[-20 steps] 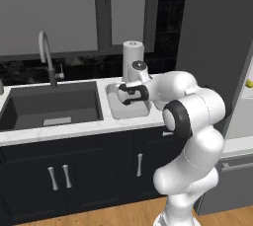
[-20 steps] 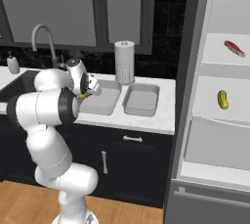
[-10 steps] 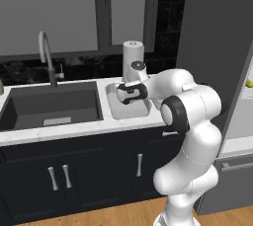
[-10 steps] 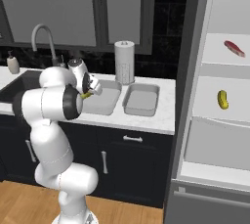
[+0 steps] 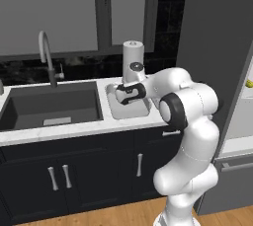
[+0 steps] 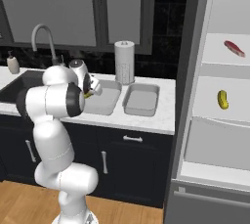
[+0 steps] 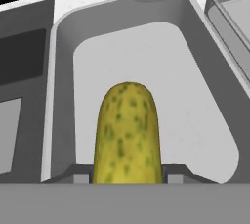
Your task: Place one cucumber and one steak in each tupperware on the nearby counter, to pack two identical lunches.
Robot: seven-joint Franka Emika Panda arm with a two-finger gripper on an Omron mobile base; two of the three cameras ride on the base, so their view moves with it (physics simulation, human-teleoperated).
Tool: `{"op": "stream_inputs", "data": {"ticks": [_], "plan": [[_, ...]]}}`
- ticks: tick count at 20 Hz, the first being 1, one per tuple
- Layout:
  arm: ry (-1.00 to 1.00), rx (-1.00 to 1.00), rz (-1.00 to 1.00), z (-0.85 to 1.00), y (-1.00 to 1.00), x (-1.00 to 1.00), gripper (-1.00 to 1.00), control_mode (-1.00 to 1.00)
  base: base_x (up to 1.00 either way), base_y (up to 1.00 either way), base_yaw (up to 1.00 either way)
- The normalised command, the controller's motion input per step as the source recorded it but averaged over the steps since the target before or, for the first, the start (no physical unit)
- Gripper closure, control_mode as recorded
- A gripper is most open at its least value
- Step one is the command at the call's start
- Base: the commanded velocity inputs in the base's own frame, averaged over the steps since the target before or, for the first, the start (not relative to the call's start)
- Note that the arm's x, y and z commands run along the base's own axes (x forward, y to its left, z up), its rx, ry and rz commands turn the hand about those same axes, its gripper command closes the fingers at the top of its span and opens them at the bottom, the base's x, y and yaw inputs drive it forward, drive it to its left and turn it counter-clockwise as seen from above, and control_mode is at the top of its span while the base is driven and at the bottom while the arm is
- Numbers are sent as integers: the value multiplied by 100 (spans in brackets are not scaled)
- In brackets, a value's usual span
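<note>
End effector [image 5: 129, 93] sits low over the left tupperware [image 7: 63, 61], jaws clamped on a cucumber [image 7: 129, 132]; in the hand view the mottled yellow-green vegetable rises between the two finger tips [image 7: 80, 175] and points into the tray's bare grey floor. From the right base view a sliver of the same cucumber [image 6: 88, 94] shows beside the white wrist, at the near-left edge of that tray [image 6: 110, 101]. Second tupperware [image 6: 141, 99] lies just beside the first, to its right, on the marble-look table [image 6: 163, 115]; nothing visible inside it. Paper towel roll [image 6: 124, 62] stands upright behind the two trays, against the dark backsplash. Dark sink basin [image 5: 49, 106] with curved faucet [image 5: 47, 55] to the left of the trays. Fridge open at right: a red-pink steak [image 6: 235, 49] on the upper shelf, a second cucumber [image 6: 222, 99] on the shelf below, well apart from the table
</note>
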Motion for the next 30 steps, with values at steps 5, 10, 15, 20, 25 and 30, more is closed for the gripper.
{"op": "stream_inputs", "data": {"ticks": [5, 10, 15, 20, 25, 30], "plan": [[0, 0, 1, -16, 0, 14, 100, -100, 0, 0, 0], [0, 0, 1, -16, 0, 13, 100, -100, 0, 0, 0], [0, 0, 0, -15, 0, 9, 100, -100, 0, 0, 0], [0, 0, 0, -15, 0, 7, 100, -100, 0, 0, 0], [0, 0, 0, -13, 0, 6, 100, -100, 0, 0, 0], [0, 0, 0, -10, 0, 5, 100, -100, 0, 0, 0]]}}
